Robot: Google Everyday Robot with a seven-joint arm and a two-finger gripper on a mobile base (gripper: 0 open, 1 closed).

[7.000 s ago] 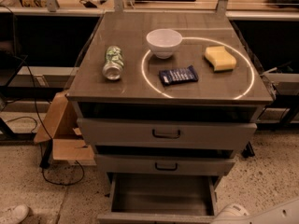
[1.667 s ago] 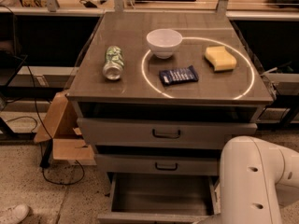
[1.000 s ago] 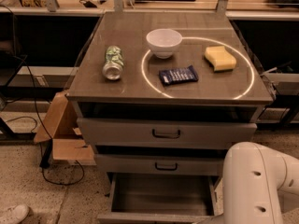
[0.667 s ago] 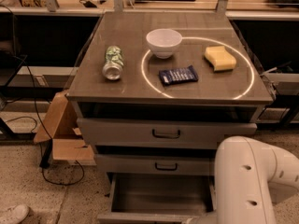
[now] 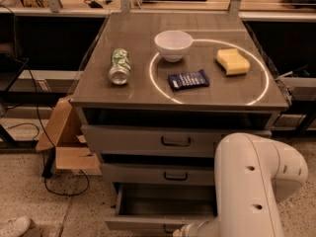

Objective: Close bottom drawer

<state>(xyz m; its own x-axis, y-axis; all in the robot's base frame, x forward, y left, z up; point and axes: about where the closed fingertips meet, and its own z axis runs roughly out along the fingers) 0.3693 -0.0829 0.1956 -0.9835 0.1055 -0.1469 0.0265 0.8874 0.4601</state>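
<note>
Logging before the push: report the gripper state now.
The gripper: state cannot be told; it sits low at the front of the open bottom drawer, largely cut off by the frame edge.

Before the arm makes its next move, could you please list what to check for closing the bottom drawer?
1. Bottom drawer pulled out, needs pushing: ok.
2. Drawer inside free of items: ok where visible; the arm hides its right end.
3. Gripper at the drawer's front panel, at the picture's lower edge: ok.
4. Gripper touching the front panel: cannot tell.
5. Cardboard box on the floor to the left, apart from the drawer: ok.
</note>
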